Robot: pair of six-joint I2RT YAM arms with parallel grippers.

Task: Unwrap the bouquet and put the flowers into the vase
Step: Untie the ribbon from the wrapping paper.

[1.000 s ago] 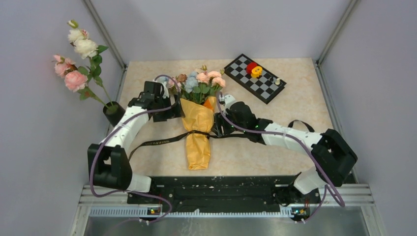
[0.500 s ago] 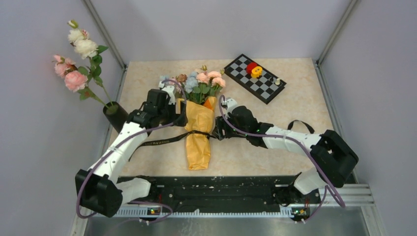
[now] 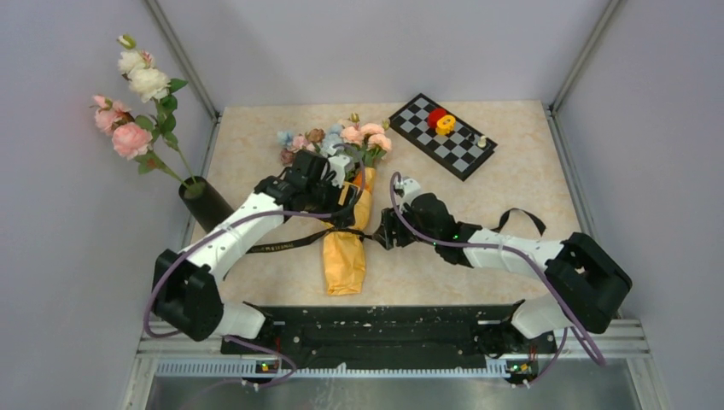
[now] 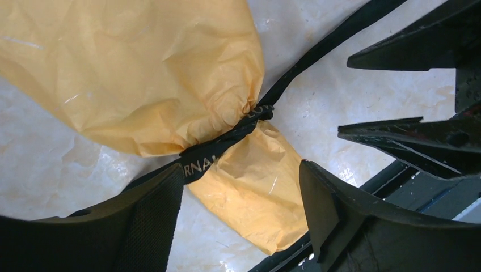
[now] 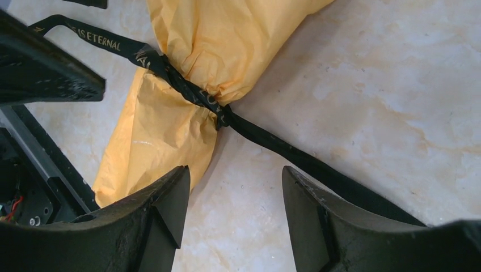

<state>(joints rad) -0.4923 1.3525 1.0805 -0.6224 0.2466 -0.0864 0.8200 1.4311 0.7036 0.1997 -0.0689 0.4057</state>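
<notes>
The bouquet lies mid-table, its orange-yellow paper [image 3: 344,256] tied by a black ribbon [image 3: 343,232]. Its small pastel flowers [image 3: 346,138] point to the far side. In the left wrist view the knot [image 4: 252,116] pinches the paper [image 4: 142,73]. My left gripper [image 3: 341,203] hovers over the wrap, open [image 4: 241,190], its fingers straddling the paper near the knot without pressing it. My right gripper [image 3: 382,232] is just right of the knot, open [image 5: 235,181] over bare table, the ribbon [image 5: 272,144] just ahead of it. The black vase [image 3: 205,205] stands at the left edge.
Large pink and white roses [image 3: 132,94] stand in the vase. A chessboard [image 3: 444,137] with red and yellow pieces lies at the back right. Ribbon tails trail left [image 3: 273,248] and right [image 3: 521,218]. A black rail [image 3: 384,329] runs along the near edge.
My left arm has swung right, from beside the bouquet to over its wrap, and its jaws have narrowed a little. The right gripper has shifted slightly nearer the knot.
</notes>
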